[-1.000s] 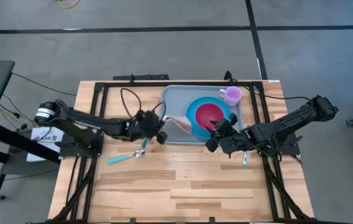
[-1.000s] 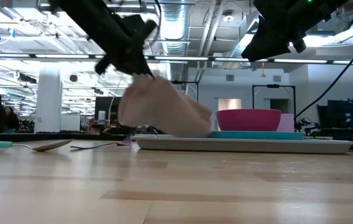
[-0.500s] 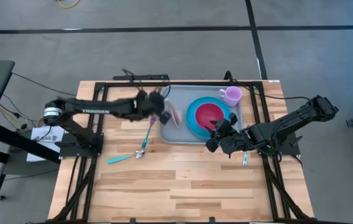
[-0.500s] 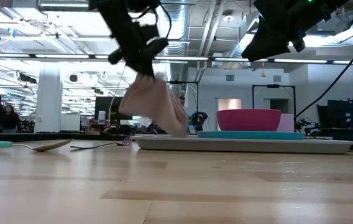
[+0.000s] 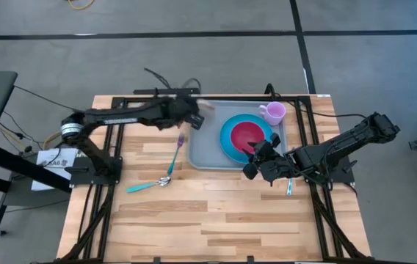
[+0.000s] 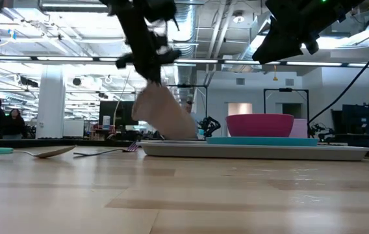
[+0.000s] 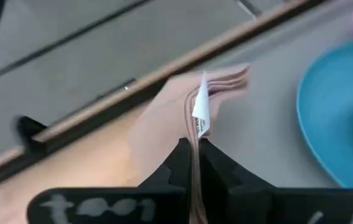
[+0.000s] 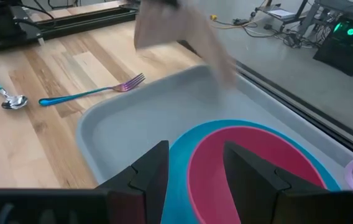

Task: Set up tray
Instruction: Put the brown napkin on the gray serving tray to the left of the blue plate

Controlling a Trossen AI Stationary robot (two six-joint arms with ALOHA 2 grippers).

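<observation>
The grey-blue tray (image 5: 202, 150) lies on the far middle of the table. On it stand a bright-blue plate (image 5: 227, 139) with a pink bowl (image 5: 247, 136) and a lilac mug (image 5: 273, 112). My left gripper (image 5: 192, 117) is over the tray's far left corner, shut on a beige folded napkin (image 6: 163, 117). My right gripper (image 8: 195, 168) is open, above the tray's near right side by the bowl (image 8: 257, 162), touching nothing. My left gripper pinches the folded napkin between its two fingers (image 7: 179, 158), on the edge of several stacked layers (image 7: 195, 134) near a white tag. It comes from above. The napkin hangs below the fingers, flaring toward the tray; whether its lower end (image 6: 183, 135) touches the tray, I cannot tell.
A fork (image 5: 177, 150) with a blue handle and a teal-handled spoon (image 5: 150, 183) lie on the wood left of the tray. A teal item (image 5: 289, 188) lies by the right arm. Black frame rails run along the table's far, left and right sides. The near half of the table is bare wood.
My left gripper has moved from beside the tray's near left edge toward the table's far edge, up to the tray's far left corner, staying shut on the napkin. The napkin has been carried along and now hangs more steeply below the fingers.
</observation>
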